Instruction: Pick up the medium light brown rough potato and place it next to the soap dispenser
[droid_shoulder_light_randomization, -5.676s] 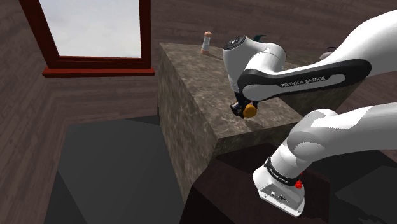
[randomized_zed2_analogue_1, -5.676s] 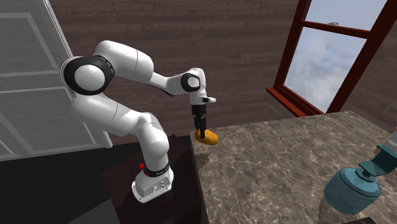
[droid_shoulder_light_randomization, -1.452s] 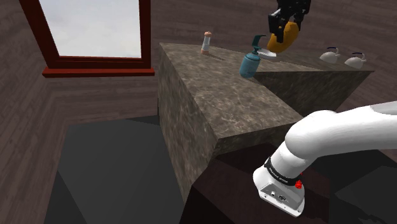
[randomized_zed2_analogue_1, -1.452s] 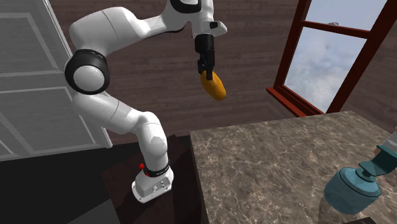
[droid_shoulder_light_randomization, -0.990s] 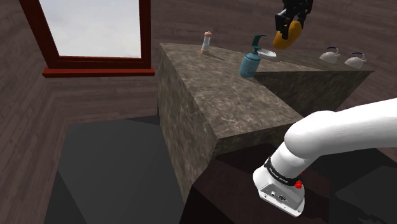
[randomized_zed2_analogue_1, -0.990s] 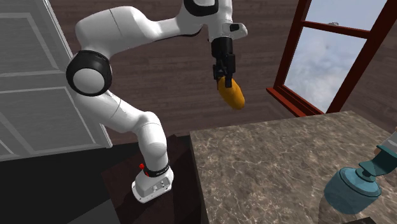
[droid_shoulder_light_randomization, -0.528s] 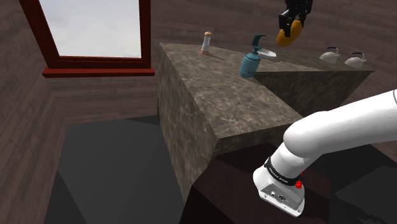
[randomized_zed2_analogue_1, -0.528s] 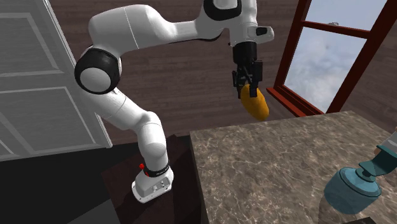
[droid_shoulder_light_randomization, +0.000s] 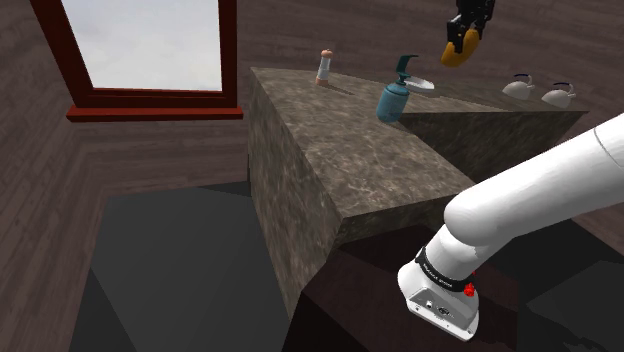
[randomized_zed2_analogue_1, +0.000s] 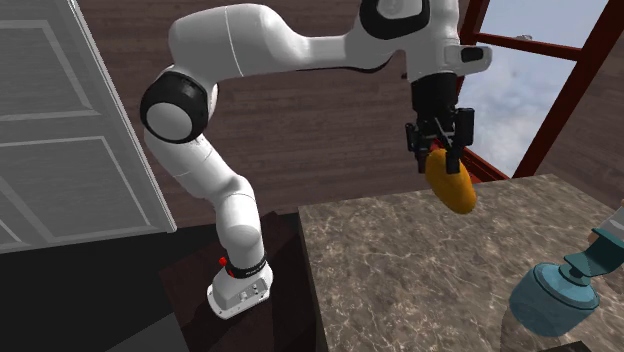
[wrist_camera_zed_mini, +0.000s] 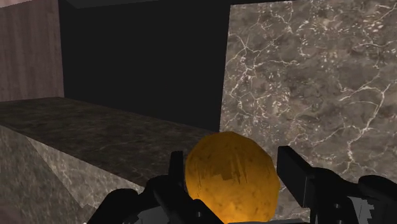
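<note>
The pincer (randomized_zed2_analogue_1: 440, 150) is clamped on the upper end of the potato (randomized_zed2_analogue_1: 452, 182), an orange-brown lump hanging tilted in the air. It is about over the desk's (randomized_zed2_analogue_1: 400, 260) edge away from the window, but whether inside that edge or just past it is hard to tell. The shoulder view's top border cuts off the pincer (droid_shoulder_light_randomization: 466, 30). The teal dispenser (randomized_zed2_analogue_1: 556, 296) is cropped at the second exterior view's lower right corner, and the potato is well apart from it

The gripper (randomized_zed2_analogue_1: 441, 150) has carried the potato (randomized_zed2_analogue_1: 452, 184) up from the counter (randomized_zed2_analogue_1: 400, 265) and onward toward the soap dispenser (droid_shoulder_light_randomization: 393, 100).
</note>
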